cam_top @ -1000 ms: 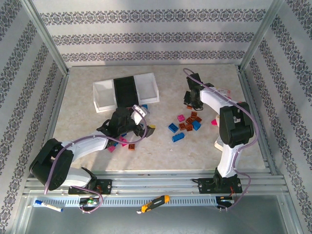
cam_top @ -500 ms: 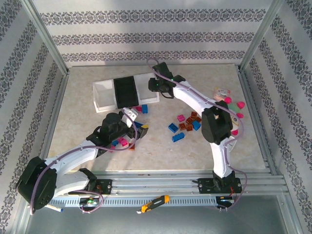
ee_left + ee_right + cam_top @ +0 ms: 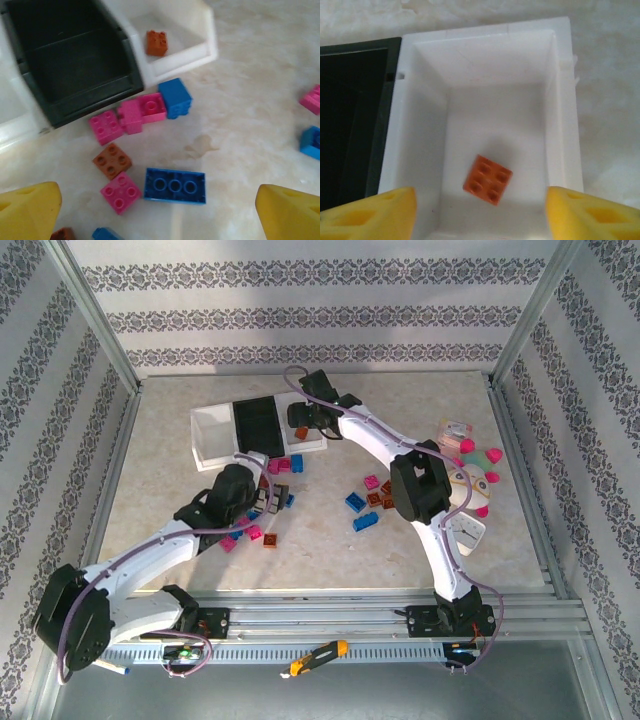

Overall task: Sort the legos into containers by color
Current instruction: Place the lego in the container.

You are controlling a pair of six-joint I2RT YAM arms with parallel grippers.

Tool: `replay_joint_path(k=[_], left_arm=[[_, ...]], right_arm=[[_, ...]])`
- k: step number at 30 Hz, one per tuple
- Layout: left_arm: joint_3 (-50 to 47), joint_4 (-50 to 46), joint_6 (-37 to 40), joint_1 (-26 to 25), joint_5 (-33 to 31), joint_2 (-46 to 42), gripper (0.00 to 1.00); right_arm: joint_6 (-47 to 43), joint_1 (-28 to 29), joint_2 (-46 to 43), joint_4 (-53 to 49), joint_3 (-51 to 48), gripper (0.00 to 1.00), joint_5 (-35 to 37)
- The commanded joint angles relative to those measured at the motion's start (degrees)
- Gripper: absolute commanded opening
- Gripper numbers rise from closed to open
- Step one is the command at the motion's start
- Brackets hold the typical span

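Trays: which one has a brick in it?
The white tray right of the black tray: an orange brick lies on its floor. The black tray looks empty.

From above, the right arm (image 3: 400, 455) covers most of the right white tray (image 3: 312, 446) and part of the plush toy (image 3: 478, 462). The left arm (image 3: 205, 515) overlaps a cluster of bricks (image 3: 256, 532). The packet (image 3: 455, 428) is too small to read. The left wrist view is slightly blurred. Its bottom edge cuts a brown brick (image 3: 62, 234) and a blue brick (image 3: 105, 233), and its right edge cuts a pink brick (image 3: 312, 99). The black tray (image 3: 350, 120) runs off the left edge of the right wrist view.
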Motion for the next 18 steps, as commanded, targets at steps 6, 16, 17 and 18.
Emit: replay_joint_path(k=[6,16,17,18], left_arm=[[11.4,-23.4,-21.2,1.2,-10.2,8.4,0.99],[20.3,-31.9,-33.9,5.8,-0.2,19.8,0.89],[21.7,-33.5,-35.4,6.1,0.2,21.5,0.86],[23.2,-34.5,-36.0,6.2,1.3,23.4,0.83]], right_arm=[[-3.6,0.5,-17.2,7.8,-16.5,0.94,-0.9],[-6.1,0.7,-35.5,16.0,-40.1,0.94,-4.5],[-6.3,0.7,-36.4,16.0,-41.1,0.95,-4.5],[-6.5,0.7,-37.3,16.0,-42.1,0.95,-4.3]])
